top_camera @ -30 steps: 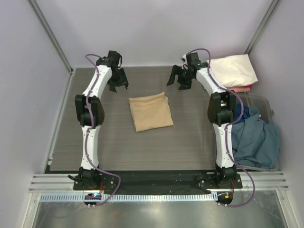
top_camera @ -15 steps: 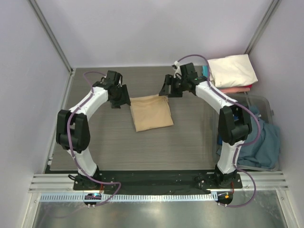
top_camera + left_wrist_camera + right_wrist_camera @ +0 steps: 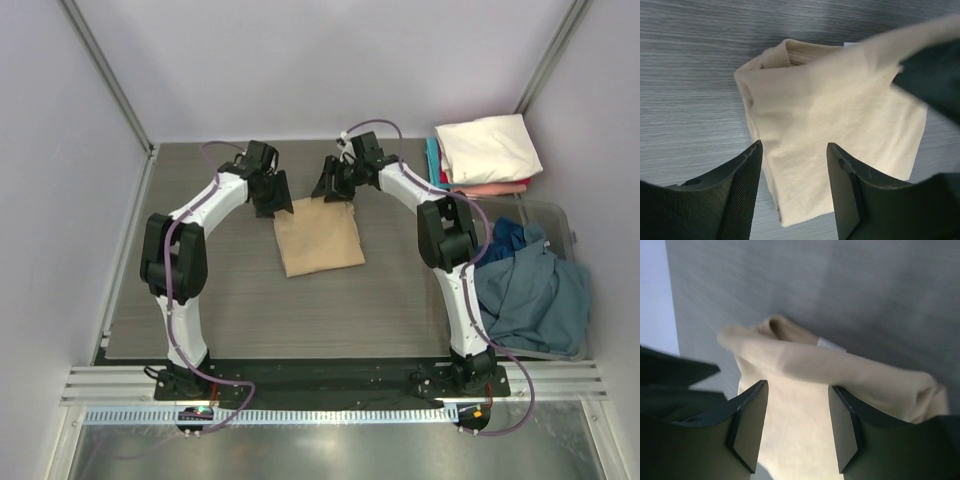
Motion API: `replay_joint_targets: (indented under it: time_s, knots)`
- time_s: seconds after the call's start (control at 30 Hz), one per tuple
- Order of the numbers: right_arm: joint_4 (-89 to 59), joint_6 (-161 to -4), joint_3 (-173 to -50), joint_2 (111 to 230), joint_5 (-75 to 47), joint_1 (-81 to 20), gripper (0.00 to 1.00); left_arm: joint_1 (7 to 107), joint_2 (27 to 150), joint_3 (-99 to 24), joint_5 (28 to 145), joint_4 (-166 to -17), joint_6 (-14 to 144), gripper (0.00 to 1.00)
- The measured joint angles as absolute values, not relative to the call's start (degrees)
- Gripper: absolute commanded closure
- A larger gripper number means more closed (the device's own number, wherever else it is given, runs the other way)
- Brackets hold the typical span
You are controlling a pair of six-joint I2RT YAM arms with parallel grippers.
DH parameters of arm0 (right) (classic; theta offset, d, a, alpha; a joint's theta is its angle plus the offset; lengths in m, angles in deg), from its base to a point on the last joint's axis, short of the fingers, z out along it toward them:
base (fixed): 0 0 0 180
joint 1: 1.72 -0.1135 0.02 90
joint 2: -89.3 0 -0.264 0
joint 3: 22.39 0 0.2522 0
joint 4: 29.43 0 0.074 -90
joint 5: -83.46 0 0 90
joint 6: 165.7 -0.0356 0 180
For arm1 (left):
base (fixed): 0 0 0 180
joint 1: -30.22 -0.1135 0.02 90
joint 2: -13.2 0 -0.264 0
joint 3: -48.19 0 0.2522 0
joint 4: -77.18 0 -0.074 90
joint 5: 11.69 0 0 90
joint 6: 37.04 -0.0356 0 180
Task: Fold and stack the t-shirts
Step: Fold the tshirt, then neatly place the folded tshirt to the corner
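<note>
A folded tan t-shirt (image 3: 318,238) lies flat mid-table. My left gripper (image 3: 275,195) is at its back left corner and my right gripper (image 3: 333,185) at its back right corner. In the left wrist view the gripper (image 3: 795,145) is open, its fingers straddling the tan shirt's (image 3: 830,115) side edge, with nothing clamped. The right gripper (image 3: 797,387) is also open, hovering over the tan cloth (image 3: 805,365), whose folded edge bulges just beyond the fingertips. More folded t-shirts are stacked at the back right: cream-white (image 3: 488,148) on top of pink (image 3: 495,188) and teal (image 3: 432,160).
A clear bin (image 3: 548,215) at the right holds crumpled blue shirts (image 3: 530,285) that spill over its rim. Grey walls close in the wood-grain table (image 3: 220,300) at the left, back and right. The two grippers are close together at the shirt's back edge.
Both arms have swung inward from either side, just behind the tan shirt, to its back edge. The right jaws have narrowed. The shirt has stayed in place.
</note>
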State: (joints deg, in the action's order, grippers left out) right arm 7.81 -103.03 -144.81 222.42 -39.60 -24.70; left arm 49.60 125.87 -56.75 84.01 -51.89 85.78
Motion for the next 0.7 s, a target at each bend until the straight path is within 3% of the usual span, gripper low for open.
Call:
replay_joint_targets:
  time_s: [0.2,0.4,0.53,0.7]
  knots:
    - [6.52,-106.42,-158.65,231.14,-39.03,-20.31,0.42,49.20,122.48,-54.32,81.23,-50.91,85.67,0.42]
    - [6.63,-107.01,-159.15,230.79,-37.81,-16.26,0.36,48.35,116.42,-46.87,80.77,-54.47,85.54,0.34]
    - [7.09,-104.56,-150.98,222.53,-35.71,-16.02,0.30,48.15,115.24,-41.99,81.45,-59.17,85.50,0.34]
    - [5.82,-102.38,-135.44,203.41,-34.24,-17.03,0.25,48.15,117.30,-39.39,82.09,-64.76,85.45,0.36]
